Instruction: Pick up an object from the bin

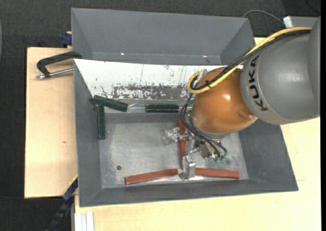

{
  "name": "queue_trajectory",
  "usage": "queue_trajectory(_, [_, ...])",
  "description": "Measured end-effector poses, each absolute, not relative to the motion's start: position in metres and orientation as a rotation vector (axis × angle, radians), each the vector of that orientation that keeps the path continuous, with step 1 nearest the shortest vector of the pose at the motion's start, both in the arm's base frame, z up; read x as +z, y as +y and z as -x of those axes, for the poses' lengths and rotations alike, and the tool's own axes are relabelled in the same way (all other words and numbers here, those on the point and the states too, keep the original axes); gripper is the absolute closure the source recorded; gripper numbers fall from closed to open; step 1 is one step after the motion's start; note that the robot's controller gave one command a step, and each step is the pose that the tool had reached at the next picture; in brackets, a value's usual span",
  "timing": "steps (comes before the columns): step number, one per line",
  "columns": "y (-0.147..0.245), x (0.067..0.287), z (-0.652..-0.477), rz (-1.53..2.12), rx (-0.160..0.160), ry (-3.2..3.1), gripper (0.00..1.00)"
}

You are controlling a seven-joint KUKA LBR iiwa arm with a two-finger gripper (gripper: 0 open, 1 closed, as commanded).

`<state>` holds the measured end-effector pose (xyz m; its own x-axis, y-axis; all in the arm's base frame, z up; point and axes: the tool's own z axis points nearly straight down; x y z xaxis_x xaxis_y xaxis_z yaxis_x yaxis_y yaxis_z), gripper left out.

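1. My gripper [187, 168] is low over the floor of the grey bin [153, 36], near its front wall. Its tip is where two long red sticks meet, and I cannot tell whether it is spread or pressed together.
2. The left red stick [152, 176] and the right red stick [218, 174] lie flat along the front wall.
3. A third red stick [182, 143] lies just behind my gripper, partly under my orange wrist cover [219, 107].
4. Well apart, toward the back-left corner, two green sticks [101, 122] form an L. A darker green stick [162, 107] lies along the back wall.
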<state>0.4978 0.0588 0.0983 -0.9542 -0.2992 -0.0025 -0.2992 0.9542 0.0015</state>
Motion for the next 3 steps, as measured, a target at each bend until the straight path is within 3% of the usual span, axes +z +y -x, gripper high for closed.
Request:
queue_trajectory(1, [0.035,0.107,-0.498,0.449,-0.008,3.106,0.0])
queue_trajectory(2, [0.014,0.082,-0.573,1.004,0.0,2.97,0.0])
queue_trajectory(3, [0.015,0.073,-0.566,1.524,-0.004,2.738,1.0])
